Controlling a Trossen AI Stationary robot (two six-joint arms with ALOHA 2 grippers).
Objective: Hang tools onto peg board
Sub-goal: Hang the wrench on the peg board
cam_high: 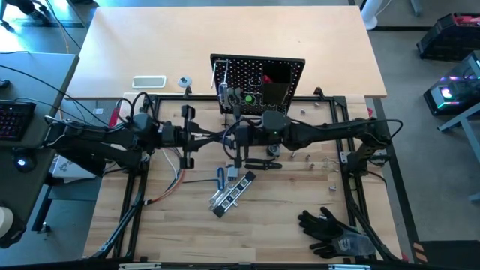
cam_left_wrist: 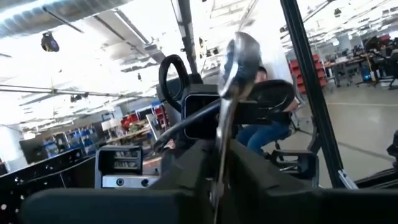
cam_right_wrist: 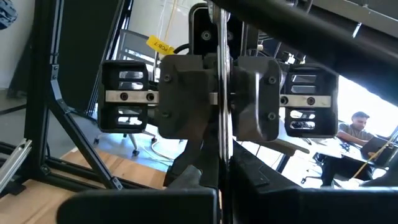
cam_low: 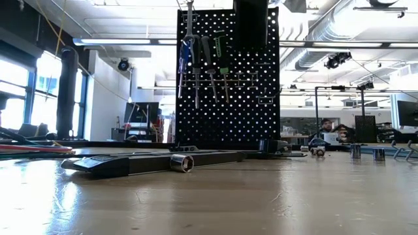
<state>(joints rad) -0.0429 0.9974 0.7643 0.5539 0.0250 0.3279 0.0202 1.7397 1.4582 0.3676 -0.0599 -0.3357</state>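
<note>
wrench (cam_left_wrist: pixel 233 93): pinched by both end effectors
left end effector (cam_left_wrist: pixel 217 186): clamped on wrench
right end effector (cam_right_wrist: pixel 219 180): clamped on wrench, facing left
peg board (cam_high: pixel 259 82): just beyond both

Black gloves (cam_high: pixel 330 229) lie at the table's near right corner; a white case (cam_high: pixel 148 81) sits far left.

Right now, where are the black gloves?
In the high view the black gloves lie on the table's near right corner, beside the right arm's frame, well away from the peg board.
</note>
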